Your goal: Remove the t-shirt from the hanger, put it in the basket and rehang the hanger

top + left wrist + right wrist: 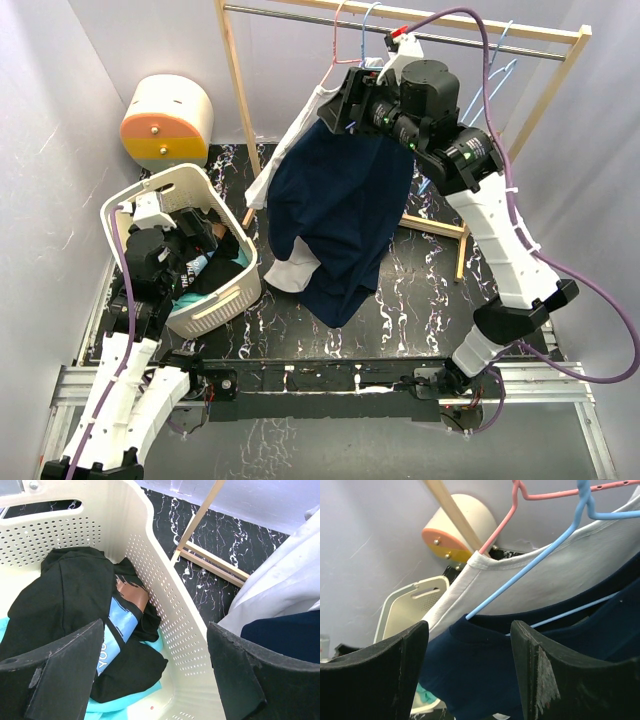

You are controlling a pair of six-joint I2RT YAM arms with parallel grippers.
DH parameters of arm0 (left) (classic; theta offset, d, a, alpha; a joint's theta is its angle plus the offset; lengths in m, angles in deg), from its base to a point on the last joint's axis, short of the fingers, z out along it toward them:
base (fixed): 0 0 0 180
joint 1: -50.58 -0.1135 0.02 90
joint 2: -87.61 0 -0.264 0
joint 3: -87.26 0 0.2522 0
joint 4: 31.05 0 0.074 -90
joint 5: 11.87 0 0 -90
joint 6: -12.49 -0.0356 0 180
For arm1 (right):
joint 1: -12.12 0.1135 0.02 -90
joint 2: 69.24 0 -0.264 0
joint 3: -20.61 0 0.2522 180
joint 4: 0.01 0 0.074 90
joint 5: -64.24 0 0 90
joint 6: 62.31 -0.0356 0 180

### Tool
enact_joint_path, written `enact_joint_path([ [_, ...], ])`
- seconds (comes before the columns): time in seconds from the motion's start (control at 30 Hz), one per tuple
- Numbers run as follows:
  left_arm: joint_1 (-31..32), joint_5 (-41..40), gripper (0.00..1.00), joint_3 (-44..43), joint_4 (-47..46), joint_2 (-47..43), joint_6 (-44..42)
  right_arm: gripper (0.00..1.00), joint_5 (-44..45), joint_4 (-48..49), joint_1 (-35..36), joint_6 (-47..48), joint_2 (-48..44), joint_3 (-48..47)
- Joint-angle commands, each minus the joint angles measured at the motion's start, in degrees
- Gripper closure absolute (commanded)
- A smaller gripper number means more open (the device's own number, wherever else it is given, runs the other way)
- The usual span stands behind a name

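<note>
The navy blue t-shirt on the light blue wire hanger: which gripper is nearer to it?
Right. The right gripper is open at the collar of the navy blue t-shirt. The left gripper is open above the wall of the cream plastic laundry basket, apart from the shirt.

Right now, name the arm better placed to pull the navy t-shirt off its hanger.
Right. The right gripper is open at the collar of the navy t-shirt, by the blue hanger; the left gripper is open over the laundry basket, away from the rack.
</note>
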Motion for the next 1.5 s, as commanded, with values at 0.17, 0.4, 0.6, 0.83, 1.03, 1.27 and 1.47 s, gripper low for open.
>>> enact_joint_path([
  [0.17,-0.16,1.01,0.19,0.09,-1.15,-1.03,-0.17,0.33,16.18,4.11,4.41,0.71,1.57,-0.59],
  [0.4,-0.11,1.11,0.19,0.15,-0.93,-1.4,-0.09,0.39,21.93,5.72,5.97,1.95,2.01,2.04],
  [0.6,-0.09,1.24,0.19,0.19,-0.94,-1.34,-0.17,0.44,24.06,6.44,6.25,2.42,2.21,2.74],
  [0.83,0.0,1.46,0.19,0.28,-0.9,-1.38,-0.26,0.51,33.38,1.33,6.43,4.77,0.75,4.41],
  [1.03,-0.01,1.92,0.19,0.42,-1.11,-1.21,-0.35,0.52,39.86,-1.34,6.43,6.01,-5.26,11.95],
  [1.27,0.04,2.01,0.19,0.48,-1.02,-1.24,-0.42,0.53,42.66,-1.45,5.91,7.48,-13.71,19.15],
  [1.47,0.03,2.03,0.19,0.51,-0.85,-1.33,-0.35,0.54,37.62,-0.14,5.02,10.13,-13.96,19.71],
])
